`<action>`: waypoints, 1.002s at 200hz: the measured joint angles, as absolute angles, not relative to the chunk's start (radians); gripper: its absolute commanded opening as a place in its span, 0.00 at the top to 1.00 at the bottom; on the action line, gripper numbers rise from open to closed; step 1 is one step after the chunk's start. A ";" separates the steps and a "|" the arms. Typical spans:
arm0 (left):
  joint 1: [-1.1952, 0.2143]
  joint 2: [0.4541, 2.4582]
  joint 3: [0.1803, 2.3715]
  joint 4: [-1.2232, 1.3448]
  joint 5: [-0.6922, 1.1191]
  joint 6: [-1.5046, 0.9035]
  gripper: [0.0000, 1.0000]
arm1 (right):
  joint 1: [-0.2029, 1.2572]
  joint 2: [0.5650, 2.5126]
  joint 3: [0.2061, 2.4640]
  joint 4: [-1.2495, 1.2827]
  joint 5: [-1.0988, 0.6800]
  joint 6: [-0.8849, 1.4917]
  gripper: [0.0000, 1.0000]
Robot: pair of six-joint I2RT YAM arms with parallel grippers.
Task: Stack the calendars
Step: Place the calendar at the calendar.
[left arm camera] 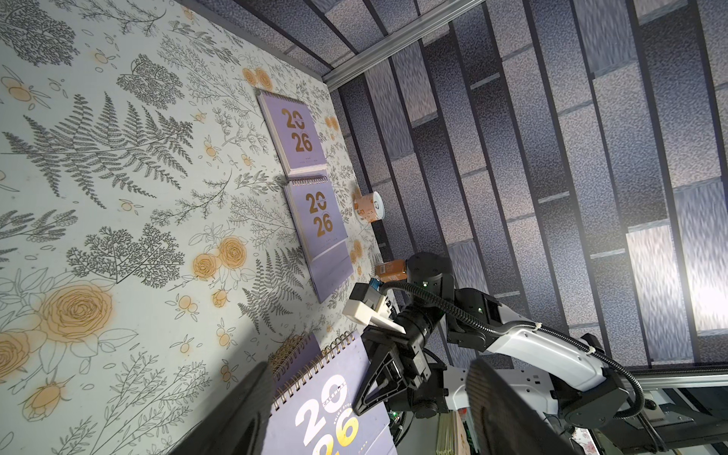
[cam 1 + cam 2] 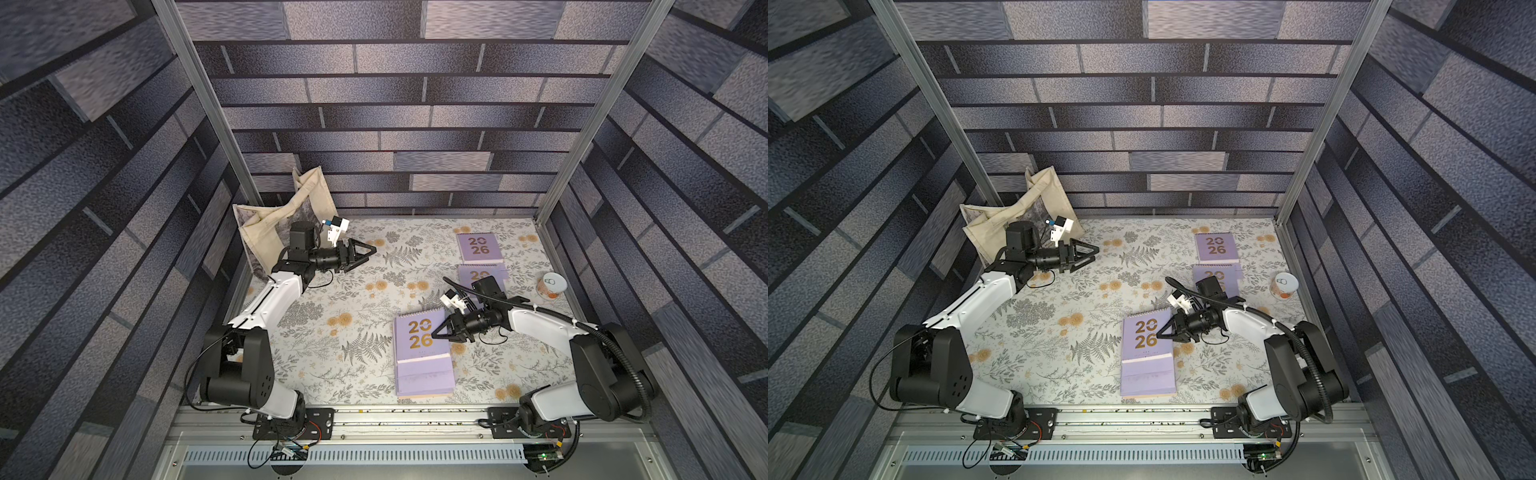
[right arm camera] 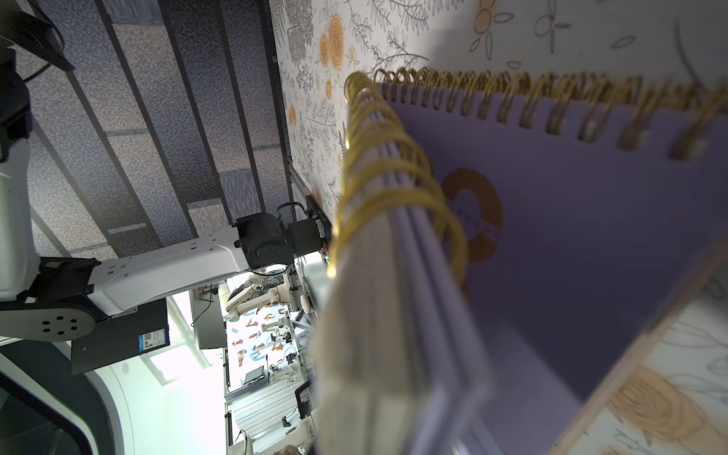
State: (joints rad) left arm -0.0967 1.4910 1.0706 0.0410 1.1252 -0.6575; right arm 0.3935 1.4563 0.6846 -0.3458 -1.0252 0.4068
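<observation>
Right wrist view: top calendar (image 3: 394,307), edge-on, gold wire spiral, pinched at its side by the closed right gripper (image 2: 434,333) over the near stack (image 2: 424,376). Judged step: squaring it, then release. Left gripper (image 2: 366,257) gapes empty. Beyond, two far calendars (image 2: 480,248), flat, lilac, matte, lie end to end, needing collection next.

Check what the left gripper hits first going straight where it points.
Nothing near. Left gripper, above the table, aims at the far calendars and can; probably clears them, reaching the side wall. Height unclear.
</observation>
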 measured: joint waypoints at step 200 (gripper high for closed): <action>-0.097 1.491 1.056 0.046 1.125 -0.658 0.22 | 0.415 1.538 0.734 -0.373 -0.997 0.327 0.73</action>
State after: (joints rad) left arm -0.0967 1.4910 1.0561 0.0463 1.1252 -0.6579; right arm 0.4149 1.5379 0.7341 -0.3729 -0.9970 0.3267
